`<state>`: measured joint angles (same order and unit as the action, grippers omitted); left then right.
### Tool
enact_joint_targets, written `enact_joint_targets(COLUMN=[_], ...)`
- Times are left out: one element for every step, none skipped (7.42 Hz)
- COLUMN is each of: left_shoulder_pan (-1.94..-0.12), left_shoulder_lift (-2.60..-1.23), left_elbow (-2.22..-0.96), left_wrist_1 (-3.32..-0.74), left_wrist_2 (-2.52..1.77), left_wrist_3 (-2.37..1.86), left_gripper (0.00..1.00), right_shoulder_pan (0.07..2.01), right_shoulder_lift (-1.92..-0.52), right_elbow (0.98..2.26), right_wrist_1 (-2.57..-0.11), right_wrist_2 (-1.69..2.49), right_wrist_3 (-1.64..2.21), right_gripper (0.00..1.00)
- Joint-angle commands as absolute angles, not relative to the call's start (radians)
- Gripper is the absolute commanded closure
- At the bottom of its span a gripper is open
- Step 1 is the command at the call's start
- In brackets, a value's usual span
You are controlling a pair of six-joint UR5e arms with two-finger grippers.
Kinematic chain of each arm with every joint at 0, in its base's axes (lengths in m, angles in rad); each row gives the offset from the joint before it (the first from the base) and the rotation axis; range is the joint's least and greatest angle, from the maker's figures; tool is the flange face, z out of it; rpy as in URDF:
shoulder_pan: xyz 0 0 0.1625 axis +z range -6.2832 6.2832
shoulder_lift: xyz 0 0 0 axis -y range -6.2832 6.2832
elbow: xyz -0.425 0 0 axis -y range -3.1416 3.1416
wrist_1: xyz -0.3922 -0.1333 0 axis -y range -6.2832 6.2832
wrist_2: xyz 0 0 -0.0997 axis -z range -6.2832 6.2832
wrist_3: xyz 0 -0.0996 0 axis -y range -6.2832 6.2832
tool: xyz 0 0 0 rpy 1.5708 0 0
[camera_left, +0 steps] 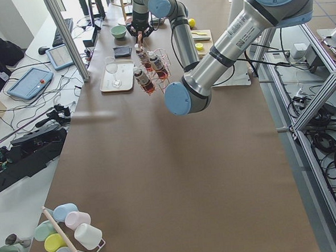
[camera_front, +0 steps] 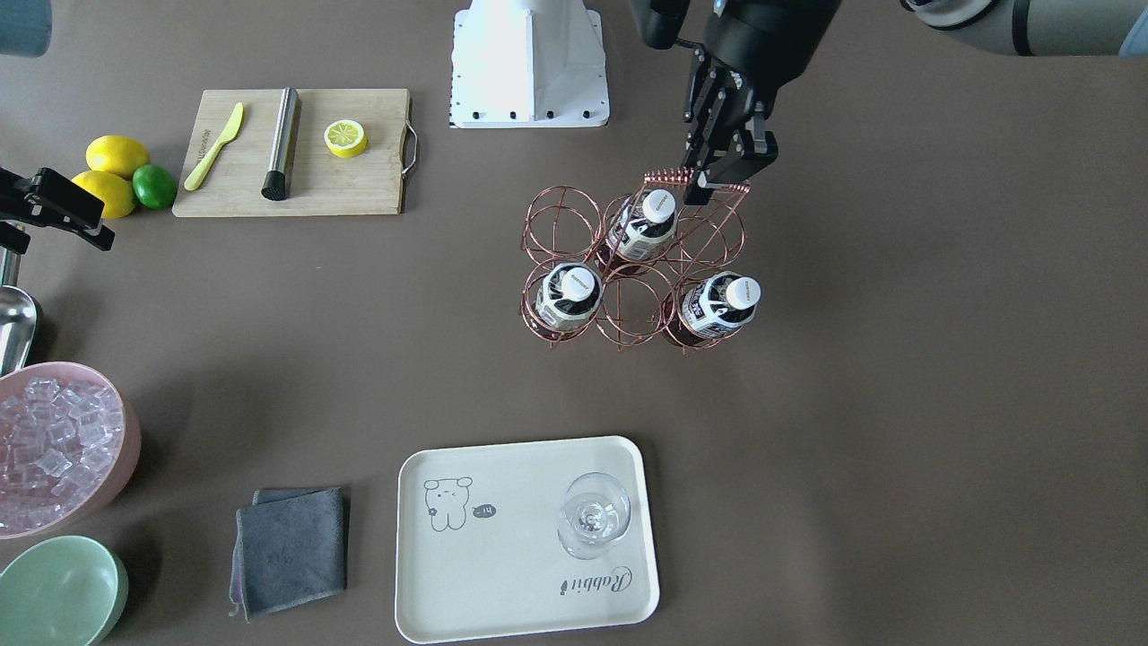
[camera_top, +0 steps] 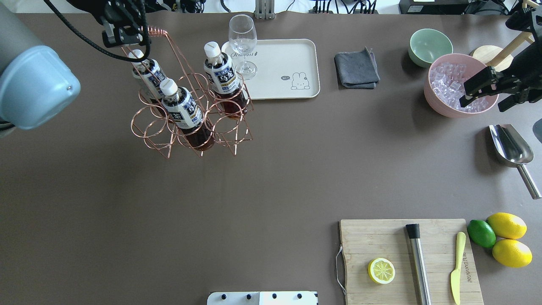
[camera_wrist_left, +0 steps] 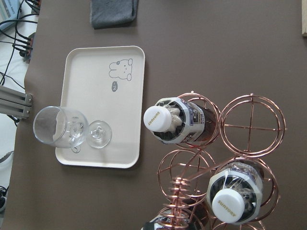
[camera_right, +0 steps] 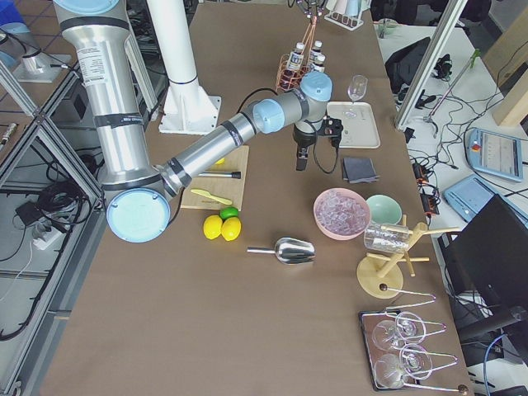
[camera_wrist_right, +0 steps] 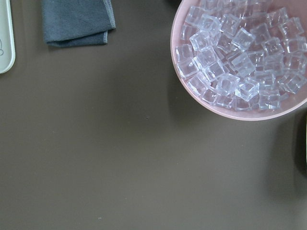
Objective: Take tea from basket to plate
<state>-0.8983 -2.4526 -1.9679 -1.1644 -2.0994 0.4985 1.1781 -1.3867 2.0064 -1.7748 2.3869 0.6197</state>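
Three tea bottles (camera_front: 647,224) upright in basket (camera_front: 628,311) rings; plate (camera_front: 502,574) well apart from basket. Left gripper (camera_front: 706,190) pointing down at basket handle top, closed on it. Right gripper (camera_top: 482,103) far from basket, fingers spread wide.

Left claw (camera_front: 728,172) grips the basket (camera_front: 603,272) handle; 3 bottles (camera_front: 571,296) inside.

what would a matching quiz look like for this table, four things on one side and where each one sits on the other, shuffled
Things:
1. wine glass
2. lemon half
3. ice cubes
4. tea bottles

Places:
a. in the pink bowl
b. in the wire basket
c. on the cream tray
d. on the cutting board

Pairs: 1-c, 2-d, 3-a, 4-b
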Motion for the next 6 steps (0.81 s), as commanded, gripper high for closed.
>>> enact_joint_targets(left_shoulder_pan=[-0.807, -0.787, -0.784, -0.764, -0.732, -0.709], left_shoulder_lift=[-2.496, -2.491, -2.490, -2.497, -2.508, -2.508], left_elbow=[-1.986, -1.979, -1.970, -1.956, -1.956, -1.962], left_wrist_1=[-1.169, -1.170, -1.172, -1.172, -1.178, -1.205], left_wrist_2=[-2.092, -2.094, -2.092, -2.091, -2.074, -2.072], left_wrist_3=[0.408, 0.410, 0.410, 0.407, 0.352, 0.304], left_gripper=[1.00, 1.00, 1.00, 1.00, 1.00, 1.00], right_shoulder_pan=[1.178, 1.178, 1.178, 1.178, 1.178, 1.178], right_shoulder_lift=[-1.387, -1.387, -1.387, -1.387, -1.387, -1.388], right_elbow=[2.006, 2.006, 2.006, 2.008, 2.011, 2.014], right_wrist_1=[-1.776, -1.776, -1.776, -1.775, -1.776, -1.776], right_wrist_2=[2.387, 2.387, 2.387, 2.387, 2.387, 2.387], right_wrist_3=[0.620, 0.620, 0.620, 0.620, 0.620, 0.620], right_gripper=[0.01, 0.01, 0.01, 0.01, 0.01, 0.01])
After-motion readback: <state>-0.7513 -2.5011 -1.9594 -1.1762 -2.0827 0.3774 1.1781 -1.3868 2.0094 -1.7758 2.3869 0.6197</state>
